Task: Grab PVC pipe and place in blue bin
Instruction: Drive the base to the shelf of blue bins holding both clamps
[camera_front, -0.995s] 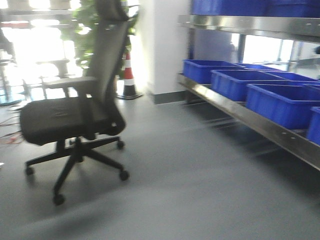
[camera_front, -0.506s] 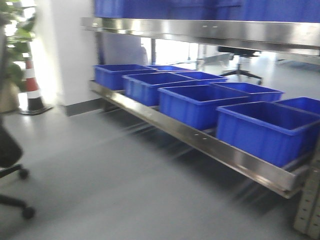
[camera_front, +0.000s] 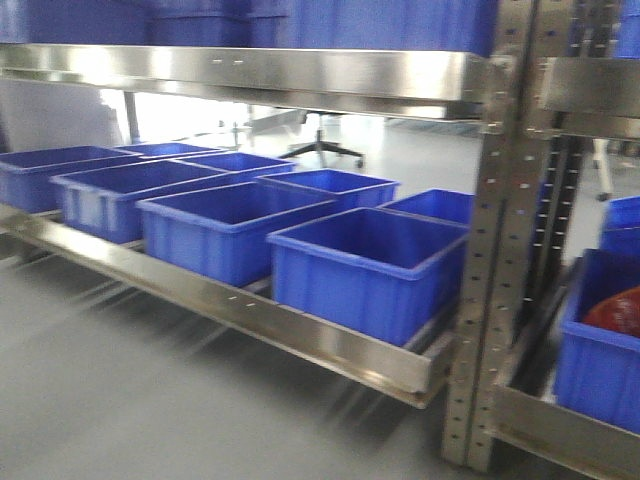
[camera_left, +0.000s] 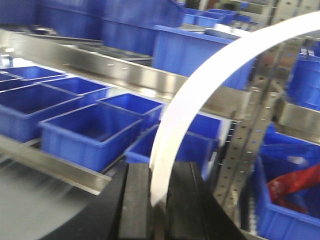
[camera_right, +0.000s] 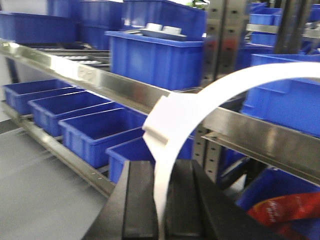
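In the left wrist view, a white curved PVC pipe arcs up and to the right from between the black jaws of my left gripper, which is shut on its lower end. The right wrist view shows a similar white PVC pipe with a stepped collar, and my right gripper is shut on it. Whether both hold the same pipe cannot be told. Open blue bins stand in a row on the lower steel shelf, the nearest empty blue bin just left of a perforated upright. Neither gripper shows in the front view.
A perforated steel upright divides the rack. Right of it, a blue bin holds something red. The shelf's front rail juts over grey floor. An upper shelf carries more blue bins.
The front view has swung right. The office chair and traffic cone have left the frame, and the rack of blue bins with its upright now fills it.
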